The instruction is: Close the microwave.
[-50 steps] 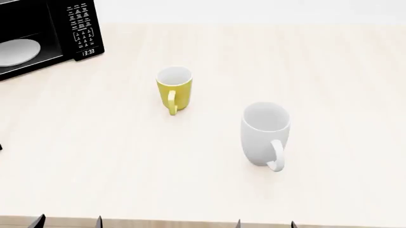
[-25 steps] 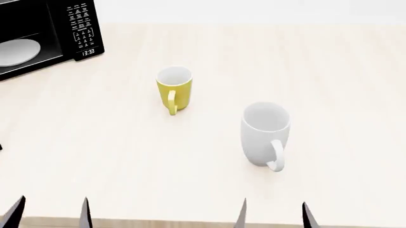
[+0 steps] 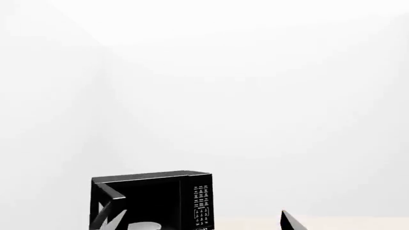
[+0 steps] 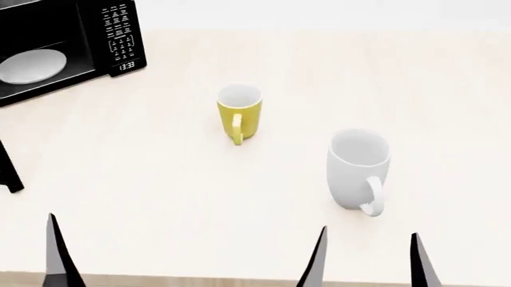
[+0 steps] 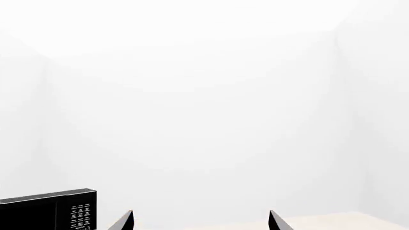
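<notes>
- The right gripper (image 4: 369,257) shows as two dark pointed tips at the near edge of the bench (image 4: 160,197); its jaws stand wide apart and hold nothing.
- The left gripper (image 3: 198,220) has one tip clear in the head view and two tips far apart in its wrist view; its jaws are open and empty.
- Beyond the right gripper stands a white mug (image 4: 358,168), handle toward the robot; a yellow mug (image 4: 239,113) stands farther back and to the left, well apart from it.
- The microwave (image 4: 64,45) sits at the bench's far left corner, door swung open, white round plate (image 4: 32,66) showing inside, keypad facing out.
- The bench is pale wood; the walls behind are plain white.
- A dark sliver at the left edge (image 4: 8,170) is cut off and hard to identify; the microwave's left part is also out of frame.
</notes>
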Available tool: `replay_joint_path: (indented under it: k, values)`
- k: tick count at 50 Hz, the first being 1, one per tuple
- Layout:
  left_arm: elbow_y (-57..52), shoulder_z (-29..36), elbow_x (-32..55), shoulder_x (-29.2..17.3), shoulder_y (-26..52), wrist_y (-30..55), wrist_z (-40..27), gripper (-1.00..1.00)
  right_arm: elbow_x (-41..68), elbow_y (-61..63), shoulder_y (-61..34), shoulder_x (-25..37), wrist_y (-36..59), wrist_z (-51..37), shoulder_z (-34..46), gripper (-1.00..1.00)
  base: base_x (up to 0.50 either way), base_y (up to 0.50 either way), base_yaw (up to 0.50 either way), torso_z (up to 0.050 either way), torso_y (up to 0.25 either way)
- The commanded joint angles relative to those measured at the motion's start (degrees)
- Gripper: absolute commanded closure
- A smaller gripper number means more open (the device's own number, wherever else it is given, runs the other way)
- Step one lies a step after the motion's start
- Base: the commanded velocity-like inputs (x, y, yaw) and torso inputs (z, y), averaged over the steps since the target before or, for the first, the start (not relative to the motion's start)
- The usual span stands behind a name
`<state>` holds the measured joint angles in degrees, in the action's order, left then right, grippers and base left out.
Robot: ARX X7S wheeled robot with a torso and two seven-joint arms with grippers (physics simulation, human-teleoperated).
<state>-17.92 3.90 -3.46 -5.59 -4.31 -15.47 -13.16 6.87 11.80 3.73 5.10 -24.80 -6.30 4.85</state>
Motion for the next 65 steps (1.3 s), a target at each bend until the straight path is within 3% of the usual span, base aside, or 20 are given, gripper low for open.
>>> replay_joint_path:
  k: [1, 56, 65]
  values:
    - [-0.4, 0.7, -0.1, -0.9, -0.2, -1.0, -1.5, -1.0, -1.2, 0.5, 0.5, 0.6, -2.2, -1.1, 1.1, -1.0, 0.0, 0.5, 0.0, 0.0, 0.0]
    - [-0.6, 3.3, 0.8, -3.9, -0.1, -1.2, -5.2, -1.0, -1.3, -0.2, 0.3, 3.9, -3.3, -4.1, 4.9, -1.0, 0.0, 0.5, 0.0, 0.0, 0.0]
    - [0.9, 4.4, 0.9, -4.2, -0.1, -1.7, -5.2, -1.0, -8.3, 1.5, 1.0, 4.3, -2.0, -4.5, 7.1, -1.0, 0.22, 0.02, 0.0, 0.0, 0.0]
